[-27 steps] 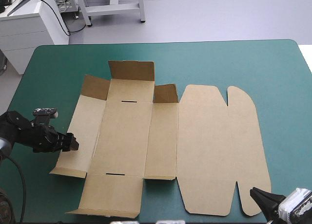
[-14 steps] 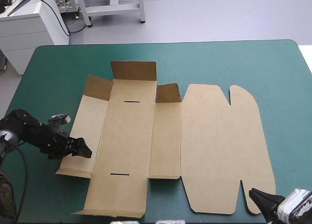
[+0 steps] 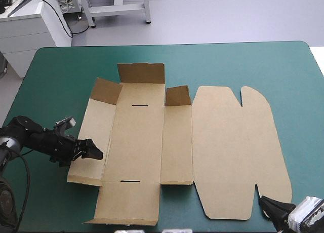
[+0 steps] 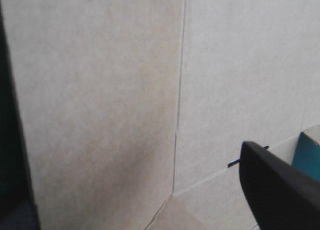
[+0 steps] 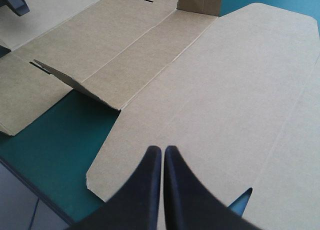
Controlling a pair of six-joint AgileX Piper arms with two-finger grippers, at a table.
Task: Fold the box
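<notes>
Box (image 3: 167,142) lies flat mid-table on the teal-green cover (image 3: 50,81). The sheet spreads 9-to-3 and its creases run 12-to-6. Far flaps (image 3: 140,72) at 12 are partly up, lid (image 3: 238,152) is flat at 3 (nothing tucked yet). Left wall panel (image 3: 93,137) is the outermost strip at 9.

My left claw (image 3: 93,153) is over that panel's outer edge, pointing toward 3. Its fingers are wide apart, with board filling the space ahead. Can't confirm contact.

My right claw (image 3: 267,204) is pinched to a point and holds nothing. It sits at the lid's near corner, roughly 5 from box centre.

My read: next is hinging the 9 o'clock wall up about its 12-to-6 crease. Left claw is far nearer; right is well apart, across the whole sheet. Risk is the sheet sliding toward 3 instead of hinging.
</notes>
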